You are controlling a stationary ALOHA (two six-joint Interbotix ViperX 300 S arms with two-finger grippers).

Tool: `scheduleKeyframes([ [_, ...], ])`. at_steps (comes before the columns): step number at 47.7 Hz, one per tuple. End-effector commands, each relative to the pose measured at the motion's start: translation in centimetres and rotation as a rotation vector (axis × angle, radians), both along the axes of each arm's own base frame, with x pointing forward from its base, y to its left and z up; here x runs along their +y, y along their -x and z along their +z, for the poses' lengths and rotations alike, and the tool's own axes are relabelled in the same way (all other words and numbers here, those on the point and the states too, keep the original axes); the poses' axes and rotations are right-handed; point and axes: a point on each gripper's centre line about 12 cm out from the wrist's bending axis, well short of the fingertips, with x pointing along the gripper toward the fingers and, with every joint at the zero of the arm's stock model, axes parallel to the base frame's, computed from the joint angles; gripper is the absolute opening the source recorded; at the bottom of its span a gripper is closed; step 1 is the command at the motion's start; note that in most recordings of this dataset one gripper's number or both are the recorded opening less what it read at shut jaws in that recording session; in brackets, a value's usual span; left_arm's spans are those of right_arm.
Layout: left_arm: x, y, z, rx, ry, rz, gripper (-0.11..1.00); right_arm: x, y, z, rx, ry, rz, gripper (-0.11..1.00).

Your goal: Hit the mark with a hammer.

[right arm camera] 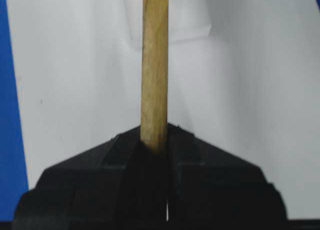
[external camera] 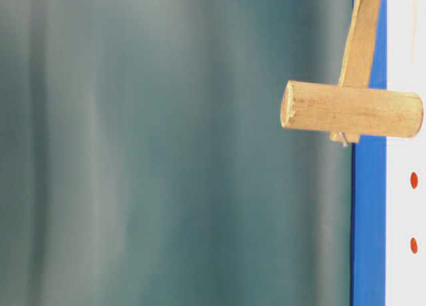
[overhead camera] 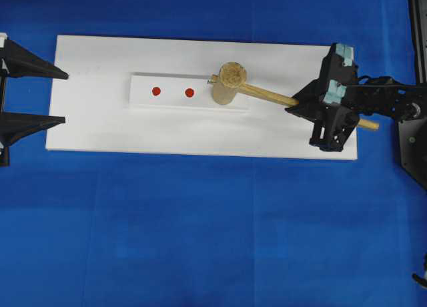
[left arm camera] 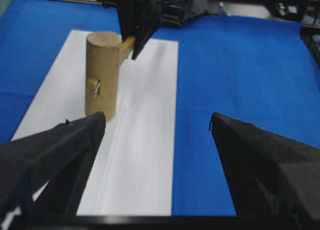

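Note:
My right gripper is shut on the long handle of the pale wooden hammer. The hammer's thick head stands on end over the right end of a raised white strip. I cannot tell if the head touches the strip. The mark is hidden. Two red dots show on the strip left of the head, and again in the table-level view. My left gripper hangs open and empty at the board's left end, its fingers wide apart.
The strip lies on a white board, which rests on a blue cloth. The right arm's black base stands at the right edge. A blurred grey-green surface fills most of the table-level view.

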Motion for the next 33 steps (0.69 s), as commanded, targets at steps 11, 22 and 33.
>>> scheduleKeyframes([
  [11,0.0,-0.2,0.6,-0.015,0.003,0.002,0.83,-0.1,-0.4,4.8,-0.175,0.039,0.004,0.01],
  [22,0.0,-0.1,0.5,-0.014,0.003,0.000,0.83,0.1,0.1,7.5,-0.265,0.057,0.021,0.01],
  [33,0.0,-0.2,0.5,-0.012,-0.002,0.000,0.83,0.2,-0.1,7.2,-0.245,0.047,0.031,0.01],
])
